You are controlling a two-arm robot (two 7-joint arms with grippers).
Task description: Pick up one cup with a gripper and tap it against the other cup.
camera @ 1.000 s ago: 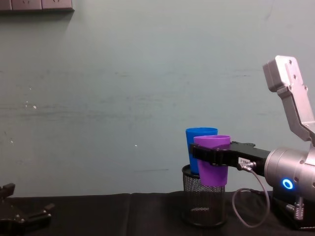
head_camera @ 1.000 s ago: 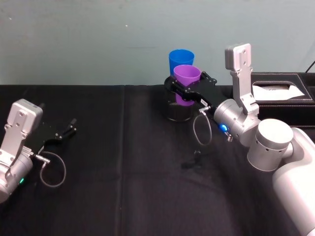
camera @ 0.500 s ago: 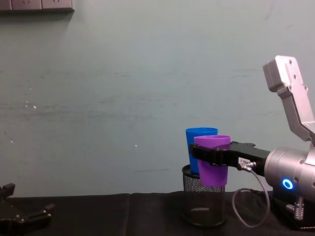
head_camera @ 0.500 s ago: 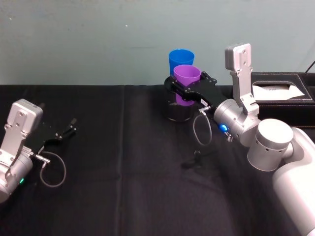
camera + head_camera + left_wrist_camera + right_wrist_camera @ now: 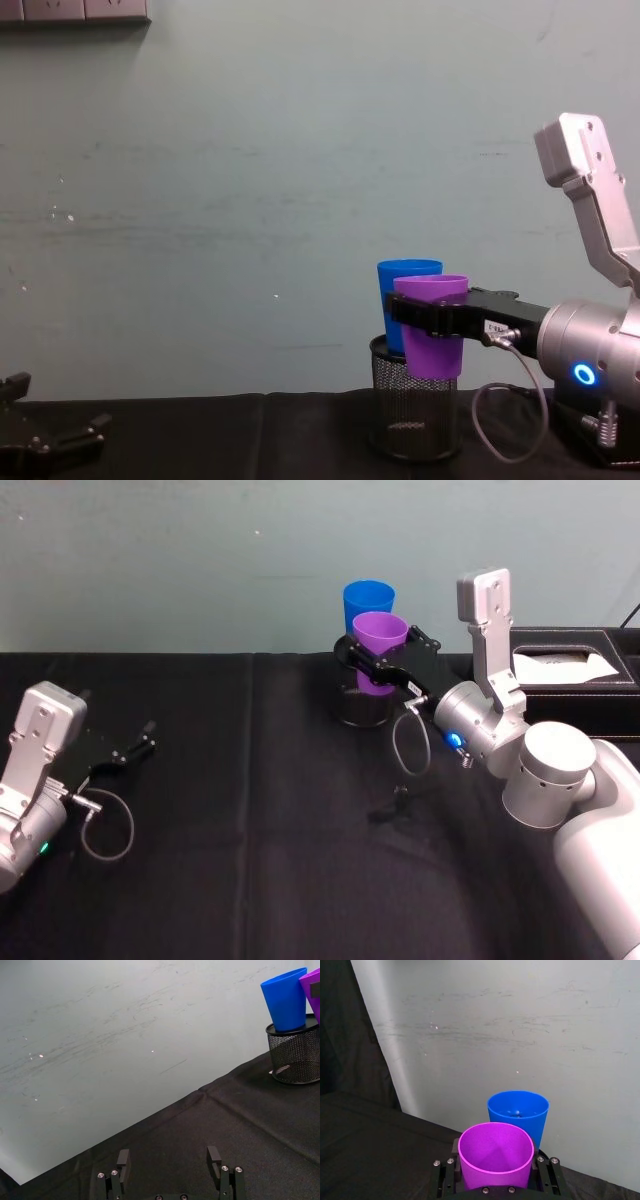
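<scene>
— Where's the purple cup [image 5: 430, 352]?
— In the right gripper [image 5: 380, 646]. Both fingers [image 5: 412, 313] are clamped around its middle. It's upright and lifted off the tabletop [image 5: 250, 830], near the far edge.
— And the blue cup [image 5: 368, 595]?
— Standing on top of the mesh holder [image 5: 415, 425], just behind the purple one, with its rim slightly higher. The purple cup's base hangs level with the holder's top. Whether the two cups touch, I cannot tell.
— The left gripper [image 5: 168, 1154]?
— Low by the tabletop's left edge, fingers spread, holding nothing, well apart from both cups.
</scene>
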